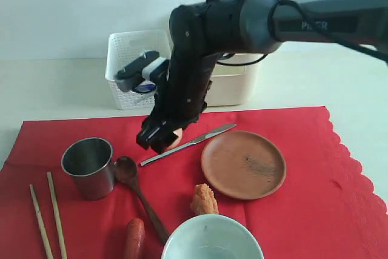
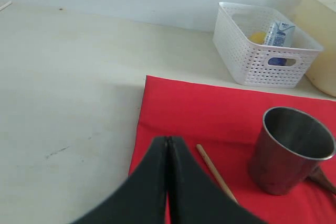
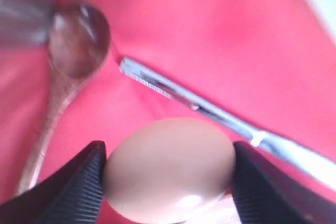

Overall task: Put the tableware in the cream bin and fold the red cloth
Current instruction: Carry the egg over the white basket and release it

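Beside the silver table knife [image 1: 189, 144], my right tool [image 3: 167, 182] gripped the egg [image 3: 168, 158]; my left tool [image 2: 168, 182] sat closed.

The left gripper [image 2: 168, 140] has its two dark fingers pressed flat together, tips meeting over the edge of the red cloth [image 2: 210, 108], which lies on a pale table [image 2: 68, 87]. A steel cup [image 2: 291, 150] stands upright on the cloth, with one wooden chopstick [image 2: 215, 174] lying between it and the gripper. Beyond the cloth sits a white lattice basket [image 2: 262, 61] holding a small blue-and-white milk carton [image 2: 278, 34] and something yellow [image 2: 257, 36]. The cream bin [image 2: 323, 40] stands just beside the basket.
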You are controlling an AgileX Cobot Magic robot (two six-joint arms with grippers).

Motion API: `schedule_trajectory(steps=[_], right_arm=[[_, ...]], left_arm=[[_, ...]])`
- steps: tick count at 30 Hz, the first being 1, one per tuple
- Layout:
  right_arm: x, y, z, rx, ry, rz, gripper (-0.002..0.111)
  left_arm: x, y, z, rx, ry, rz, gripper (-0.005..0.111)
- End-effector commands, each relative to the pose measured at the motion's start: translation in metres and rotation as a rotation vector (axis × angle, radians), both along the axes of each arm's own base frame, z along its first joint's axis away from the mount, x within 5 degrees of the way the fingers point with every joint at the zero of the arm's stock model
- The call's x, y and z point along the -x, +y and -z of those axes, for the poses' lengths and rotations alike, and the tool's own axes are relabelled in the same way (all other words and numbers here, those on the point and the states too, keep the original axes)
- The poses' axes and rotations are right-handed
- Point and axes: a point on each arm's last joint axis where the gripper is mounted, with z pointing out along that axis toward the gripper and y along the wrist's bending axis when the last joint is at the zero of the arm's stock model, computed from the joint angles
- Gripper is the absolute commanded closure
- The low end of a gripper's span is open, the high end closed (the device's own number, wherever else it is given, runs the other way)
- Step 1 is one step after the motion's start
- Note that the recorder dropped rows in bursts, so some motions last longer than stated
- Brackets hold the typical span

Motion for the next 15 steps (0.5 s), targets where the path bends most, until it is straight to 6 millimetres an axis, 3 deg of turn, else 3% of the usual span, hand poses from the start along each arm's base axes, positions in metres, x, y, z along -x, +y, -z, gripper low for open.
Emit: schedule_trajectory(steps=[1,8,15], right_arm=[[-0.003,0.005,-0.04,-0.095,-0.084,-0.022,0.108],[-0.02,0.025,-0.07,-0.27,-0.203,0.006,0.108],[-0.046,0.048,-0.067,-0.457,-0.309,0.086,0.108]], left_arm=[[0.0,0.0,0.0,0.011,-0.008,0.0,0.107],[0.0,0.0,0.0,0.011,-0.008,0.0,0.107],[0.0,0.0,0.0,0.011,-0.008,0.0,0.107]])
